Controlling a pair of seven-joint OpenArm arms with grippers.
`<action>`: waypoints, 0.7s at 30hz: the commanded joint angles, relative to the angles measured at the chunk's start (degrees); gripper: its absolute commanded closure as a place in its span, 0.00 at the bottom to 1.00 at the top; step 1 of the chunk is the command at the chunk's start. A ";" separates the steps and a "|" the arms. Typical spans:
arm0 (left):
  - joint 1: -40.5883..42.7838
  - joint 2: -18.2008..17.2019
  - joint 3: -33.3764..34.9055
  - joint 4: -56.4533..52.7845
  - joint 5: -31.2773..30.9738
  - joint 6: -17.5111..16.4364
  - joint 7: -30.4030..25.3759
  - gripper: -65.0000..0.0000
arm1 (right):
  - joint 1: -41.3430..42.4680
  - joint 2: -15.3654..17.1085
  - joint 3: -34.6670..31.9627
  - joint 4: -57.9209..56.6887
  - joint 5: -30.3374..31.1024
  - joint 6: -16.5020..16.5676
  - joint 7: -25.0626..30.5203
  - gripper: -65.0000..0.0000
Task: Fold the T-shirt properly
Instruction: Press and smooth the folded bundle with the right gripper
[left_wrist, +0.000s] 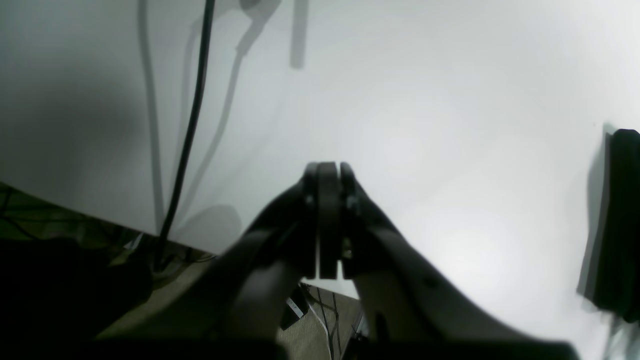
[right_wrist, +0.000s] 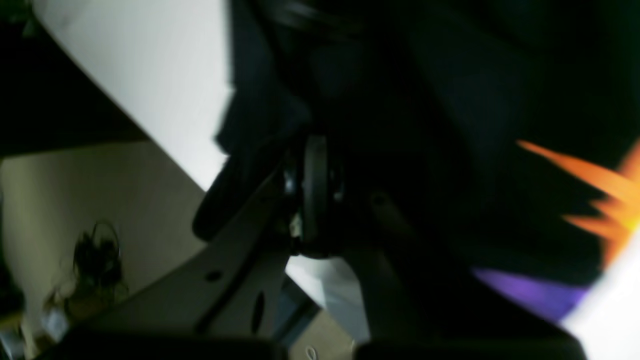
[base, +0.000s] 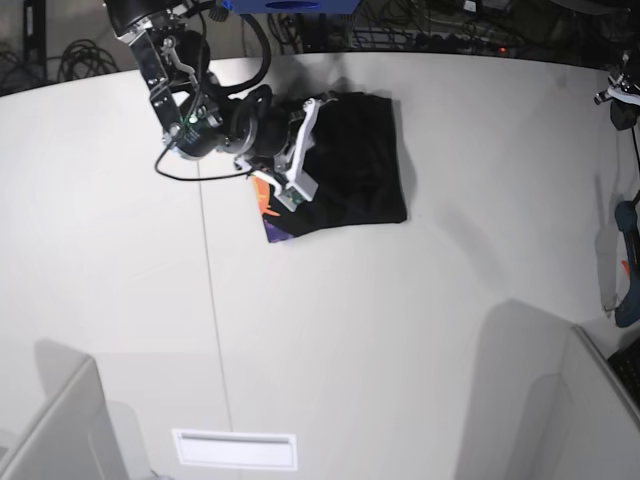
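Two hands: both pressed together, only the right one at the cloth.
Left wrist view: the left hand has its jaws shut on nothing, hovering above bare white tabletop; a black cable hangs down at the left, and a dark object that cannot be identified sits at the right edge.
Right wrist view: the right hand is closed and buried against the T-shirt; the picture is blurred, so it looks like a pinch on black fabric near the garment's edge, but exactly which fold it holds I cannot tell. Orange and purple print shows at the lower right.
Base view: the T-shirt lies as a compact dark block at the far side of the tabletop, with a sliver of print peeking from its near-left corner; the right hand is raised at its far edge.
Step in hand, as judged: a late fold, with the right hand gripping the far edge to carry it over or tidy it.
Next move calls for: a low, even lift across the block so the layers below do not drag, then a release that leaves the edges aligned.
Around: a strip near the front edge and grey panels at the front corners, well apart from the garment.
In the way: nothing near the cloth; the arm's own cable loops beside it.
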 joint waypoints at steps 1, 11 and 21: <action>0.52 -0.94 -0.50 0.75 -0.57 -0.29 -1.05 1.00 | 0.58 -0.18 -1.38 0.85 0.96 -2.17 0.86 1.00; 0.43 -1.12 -0.85 -0.22 -0.65 -0.29 -1.14 1.00 | 8.58 -2.20 -18.26 1.21 1.05 -11.84 -4.15 1.00; 0.34 -1.12 -0.94 -0.92 -0.65 -0.29 -1.23 1.00 | 11.74 -0.80 -18.52 6.30 0.96 -22.12 -0.11 1.00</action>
